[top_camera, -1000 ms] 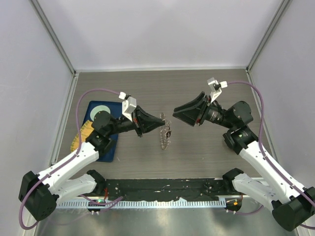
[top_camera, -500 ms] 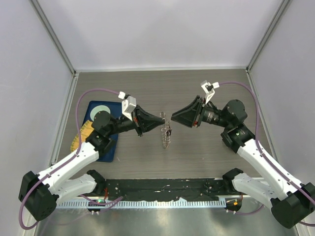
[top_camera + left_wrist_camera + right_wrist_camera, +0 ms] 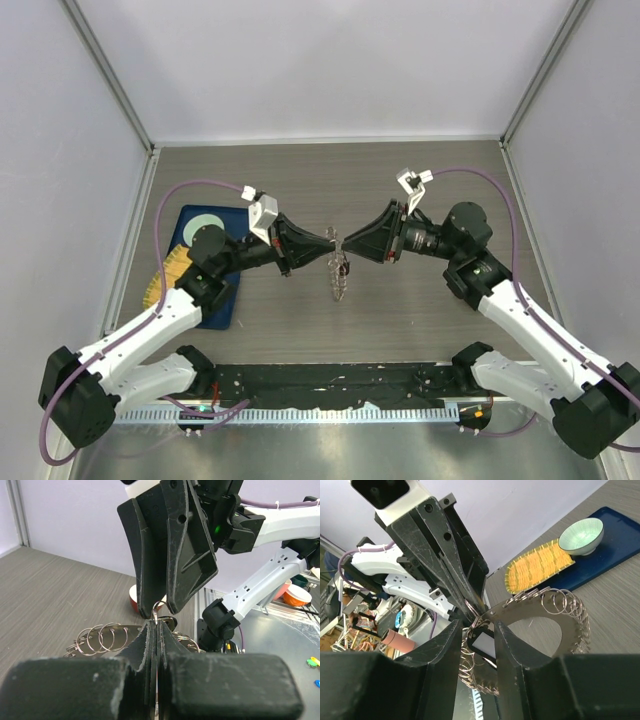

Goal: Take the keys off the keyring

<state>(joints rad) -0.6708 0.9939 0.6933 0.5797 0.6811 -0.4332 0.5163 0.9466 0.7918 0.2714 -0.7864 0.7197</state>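
The keyring (image 3: 563,626) is a flat grey metal ring fringed with several small wire loops. It hangs above the table between the two arms (image 3: 337,284). My left gripper (image 3: 156,623) is shut on one small loop at the keyring's top edge (image 3: 333,240). A key (image 3: 483,647), a black tag with a pale face, dangles from that spot. My right gripper (image 3: 477,631) is open, one finger on each side of the key, and faces the left gripper tip to tip (image 3: 346,246). I see a narrow gap beside the key.
A blue tray (image 3: 214,305) lies at the left with a pale bowl (image 3: 208,222) and a yellow woven basket (image 3: 172,270) on it. In the left wrist view, a red bowl (image 3: 133,596) stands beyond the table's edge.
My right gripper has moved left until its tips meet the left gripper's tip at the keyring, and its jaws have narrowed. The left arm has stayed still, holding the ring.
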